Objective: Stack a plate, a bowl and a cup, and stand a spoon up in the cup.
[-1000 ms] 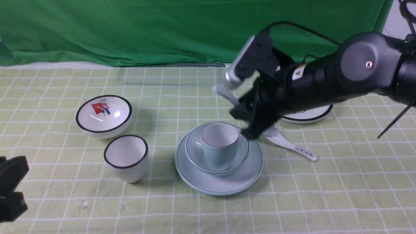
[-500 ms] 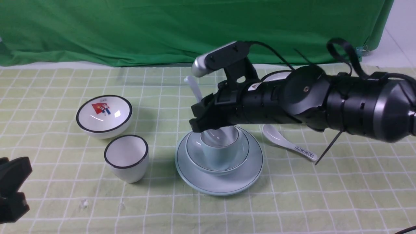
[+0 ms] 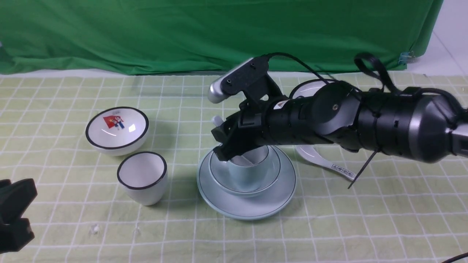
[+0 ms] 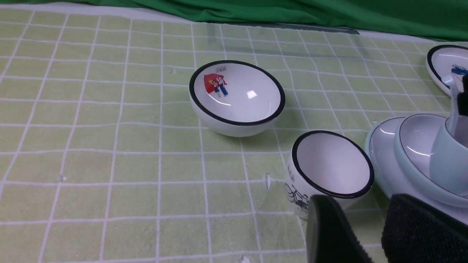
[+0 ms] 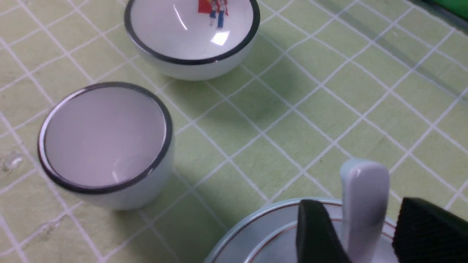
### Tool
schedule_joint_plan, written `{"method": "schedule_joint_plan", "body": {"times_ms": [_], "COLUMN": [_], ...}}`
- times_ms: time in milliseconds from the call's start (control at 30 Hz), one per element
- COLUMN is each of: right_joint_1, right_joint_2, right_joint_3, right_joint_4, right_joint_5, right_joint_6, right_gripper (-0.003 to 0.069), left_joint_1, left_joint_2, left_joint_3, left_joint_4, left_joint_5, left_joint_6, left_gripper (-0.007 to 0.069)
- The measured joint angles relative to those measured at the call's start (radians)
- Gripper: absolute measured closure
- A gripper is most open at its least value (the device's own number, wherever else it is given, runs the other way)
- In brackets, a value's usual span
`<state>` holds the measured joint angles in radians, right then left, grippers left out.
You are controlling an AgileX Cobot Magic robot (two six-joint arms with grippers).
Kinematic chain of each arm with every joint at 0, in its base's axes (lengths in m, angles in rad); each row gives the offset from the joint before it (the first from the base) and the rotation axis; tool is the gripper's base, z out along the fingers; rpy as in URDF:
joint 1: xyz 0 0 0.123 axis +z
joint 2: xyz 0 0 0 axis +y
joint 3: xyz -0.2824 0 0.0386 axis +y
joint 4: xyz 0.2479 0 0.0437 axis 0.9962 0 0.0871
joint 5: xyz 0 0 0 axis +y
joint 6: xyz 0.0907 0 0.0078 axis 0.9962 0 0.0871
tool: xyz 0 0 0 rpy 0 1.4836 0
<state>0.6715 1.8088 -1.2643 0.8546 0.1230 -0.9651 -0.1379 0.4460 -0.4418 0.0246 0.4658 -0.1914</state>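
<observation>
The pale blue plate (image 3: 219, 195) lies mid-table with the pale blue bowl (image 3: 219, 171) on it and the pale blue cup (image 3: 250, 173) in the bowl. The white spoon (image 3: 217, 121) stands in the cup, its handle sticking up. My right gripper (image 3: 223, 148) hangs over the cup's rim. Seen from its wrist, the spoon handle (image 5: 363, 197) rises between its fingers (image 5: 424, 226) with a gap on one side, so the jaws are open. My left gripper (image 3: 14, 215) is at the near left edge, open and empty, its fingers (image 4: 329, 233) well away from the plate (image 4: 380, 164).
A white black-rimmed bowl (image 3: 117, 128) with a red picture and a white black-rimmed cup (image 3: 142, 177) stand left of the stack. A printed spoon (image 3: 325, 162) lies right of it. A white cartoon plate (image 3: 307, 89) shows behind my right arm. A green curtain backs the table.
My right arm swung left over the cup and came down, lowering the spoon into it. Its jaws have since parted from the handle. The left gripper has barely moved.
</observation>
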Motion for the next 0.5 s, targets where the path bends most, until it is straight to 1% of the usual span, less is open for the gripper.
{"method": "schedule_joint_plan", "body": {"times_ms": [33,100,133,167,233,267,333,367,500], "right_joint_1": [0.0,0.0,0.0,0.0,0.0,0.0,0.0,0.0,0.0], "right_joint_2": [-0.004,-0.062,-0.078,-0.081,-0.107,-0.106,-0.102,-0.084,-0.042], "right_joint_3": [0.0,0.0,0.0,0.0,-0.003,-0.003,-0.002,-0.002,-0.002], "right_joint_4": [-0.006,-0.128,-0.17,-0.181,-0.356,-0.395,-0.429,-0.474,-0.502], "right_joint_5": [0.003,0.086,0.123,0.132,0.274,0.295,0.309,0.32,0.318], "right_joint_6": [0.0,0.005,0.015,0.02,0.11,0.13,0.146,0.169,0.197], "right_gripper": [0.0326,0.0381,0.0409,0.0417,0.0553,0.0594,0.0618,0.0643,0.0648], "left_joint_1": [0.0,0.0,0.0,0.0,0.0,0.0,0.0,0.0,0.0], "left_joint_2": [0.0,0.0,0.0,0.0,0.0,0.0,0.0,0.0,0.0], "left_joint_3": [0.0,0.0,0.0,0.0,0.0,0.0,0.0,0.0,0.0], "left_joint_4": [0.0,0.0,0.0,0.0,0.001,0.001,0.001,0.001,0.001], "left_joint_5": [0.0,0.0,0.0,0.0,0.0,0.0,0.0,0.0,-0.002], "left_joint_6": [0.0,0.0,0.0,0.0,0.0,0.002,0.003,0.004,0.004], "left_gripper": [0.0436,0.0436,0.0436,0.0436,0.0436,0.0436,0.0436,0.0436,0.0436]}}
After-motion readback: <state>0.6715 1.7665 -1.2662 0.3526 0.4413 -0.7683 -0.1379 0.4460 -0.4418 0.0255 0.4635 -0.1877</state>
